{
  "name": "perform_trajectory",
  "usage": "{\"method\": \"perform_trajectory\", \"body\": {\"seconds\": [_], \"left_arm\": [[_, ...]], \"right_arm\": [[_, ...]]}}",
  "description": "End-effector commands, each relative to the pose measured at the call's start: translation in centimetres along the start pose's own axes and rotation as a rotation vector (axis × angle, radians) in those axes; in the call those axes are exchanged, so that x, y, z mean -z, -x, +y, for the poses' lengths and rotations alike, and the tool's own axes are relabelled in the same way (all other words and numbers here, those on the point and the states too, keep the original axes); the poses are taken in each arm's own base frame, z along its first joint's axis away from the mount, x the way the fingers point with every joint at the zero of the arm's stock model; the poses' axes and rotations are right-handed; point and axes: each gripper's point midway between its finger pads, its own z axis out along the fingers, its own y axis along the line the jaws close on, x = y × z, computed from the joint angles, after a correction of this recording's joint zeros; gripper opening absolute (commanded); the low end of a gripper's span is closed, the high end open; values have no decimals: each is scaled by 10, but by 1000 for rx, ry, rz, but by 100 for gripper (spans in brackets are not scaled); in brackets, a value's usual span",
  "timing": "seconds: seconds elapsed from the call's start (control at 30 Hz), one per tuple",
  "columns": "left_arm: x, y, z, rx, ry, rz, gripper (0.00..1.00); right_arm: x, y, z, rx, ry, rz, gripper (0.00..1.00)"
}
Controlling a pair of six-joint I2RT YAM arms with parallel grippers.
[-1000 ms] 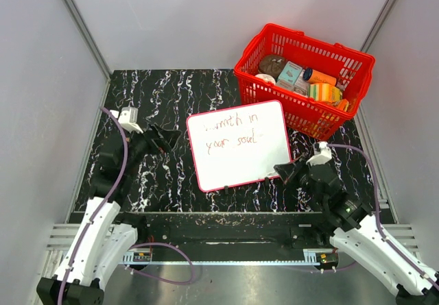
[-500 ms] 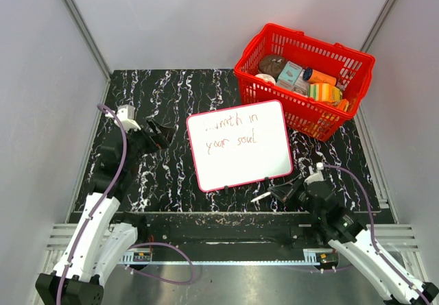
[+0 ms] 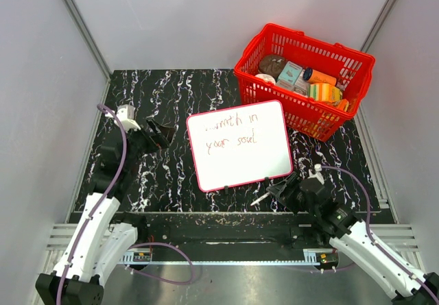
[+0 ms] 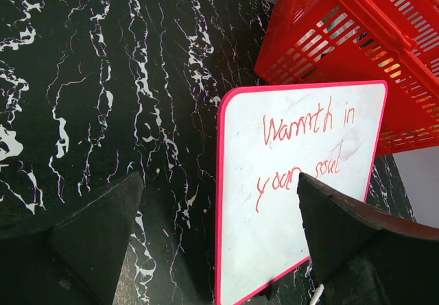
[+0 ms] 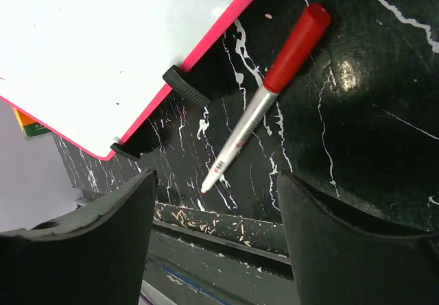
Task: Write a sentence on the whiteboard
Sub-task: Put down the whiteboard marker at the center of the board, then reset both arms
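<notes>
The whiteboard [image 3: 240, 164] stands mid-table, white with a thin red frame; it also shows in the left wrist view [image 4: 295, 243] and the right wrist view [image 5: 103, 44]. The sentence [image 3: 233, 130] in red cursive fills two lines near its top [image 4: 309, 147]. A silver marker with a red end [image 3: 261, 198] lies loose on the black table just below the board's lower right corner [image 5: 264, 99]. My right gripper [image 3: 280, 192] [image 5: 216, 178] stands open over the marker's tip, holding nothing. My left gripper [image 3: 161, 132] [image 4: 219, 178] hangs open left of the board.
A red basket [image 3: 302, 36] with several packets stands at the back right, touching the board's far corner [image 4: 309, 38]. The table's front edge and metal rail run just in front of the marker. Grey walls close in both sides.
The right gripper came back from the board's lower right corner toward the front edge and opened. The marker left its jaws and now lies on the table. The left arm shifted slightly.
</notes>
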Motion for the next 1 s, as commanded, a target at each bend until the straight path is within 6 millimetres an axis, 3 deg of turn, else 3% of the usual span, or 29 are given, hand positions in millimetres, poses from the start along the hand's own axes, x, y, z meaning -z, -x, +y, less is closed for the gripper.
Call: {"method": "perform_trajectory", "body": {"seconds": [0.0, 0.2, 0.37, 0.5, 0.53, 0.8, 0.97], "left_arm": [[2, 13, -7, -5, -25, -57, 99], [5, 12, -6, -12, -29, -63, 99], [5, 11, -9, -9, -51, -68, 99], [5, 10, -10, -15, -56, -61, 99], [4, 9, -9, -18, -55, -57, 99], [-2, 4, -4, -30, -32, -23, 99], [-10, 0, 2, -22, 5, 25, 99]], "right_arm": [[3, 12, 2, 14, -20, -55, 78], [13, 24, 21, 32, 43, -101, 88], [25, 39, 51, 142, 117, -153, 97], [31, 60, 72, 310, 86, -216, 99], [38, 68, 88, 338, 99, -237, 99], [38, 115, 143, 666, -3, -342, 100], [45, 153, 170, 756, -90, -481, 100]]}}
